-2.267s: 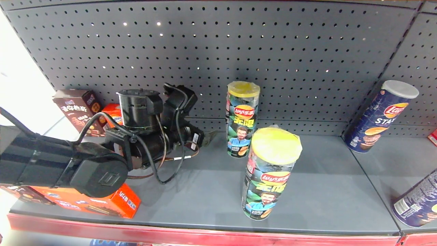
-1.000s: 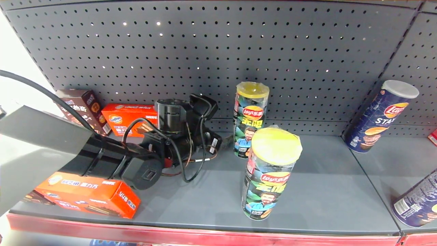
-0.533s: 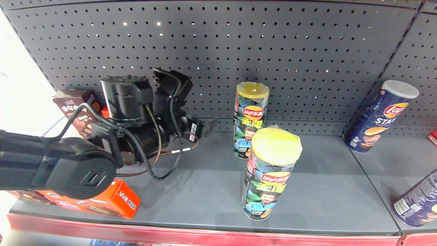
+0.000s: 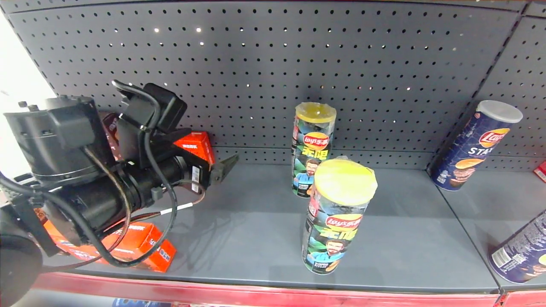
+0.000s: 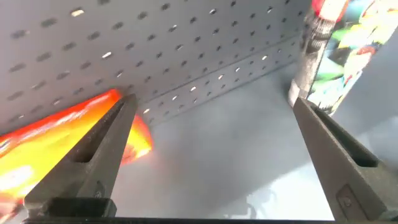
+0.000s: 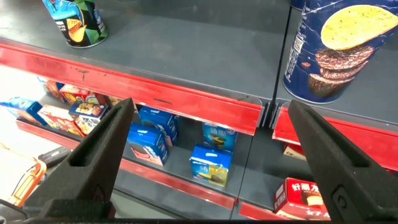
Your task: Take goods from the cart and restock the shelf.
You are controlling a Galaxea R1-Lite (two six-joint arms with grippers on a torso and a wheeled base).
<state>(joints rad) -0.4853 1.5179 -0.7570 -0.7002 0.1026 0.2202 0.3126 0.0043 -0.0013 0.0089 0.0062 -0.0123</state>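
Note:
Two green chip cans with yellow lids stand upright on the grey shelf [image 4: 256, 238], one at the back [image 4: 313, 149] and one nearer the front [image 4: 339, 217]. My left gripper [image 4: 226, 164] hovers open and empty over the shelf, left of the back can and clear of it. In the left wrist view the open left gripper [image 5: 212, 102] has an orange box [image 5: 56, 143] beside one finger and the back can [image 5: 339, 50] beyond the other. My right gripper [image 6: 210, 109] is open and empty in front of the shelf's red front edge [image 6: 186, 93].
An orange box [image 4: 194, 145] stands at the back left and another orange box [image 4: 136, 247] lies at the front left under my arm. Blue chip cans lean at the right [image 4: 477, 145] and lower right [image 4: 518, 251]. A lower shelf holds small blue boxes [image 6: 208, 165].
My left arm has drawn back to the left and towards the camera, away from the back can. That can was shifted slightly right earlier and now stands still.

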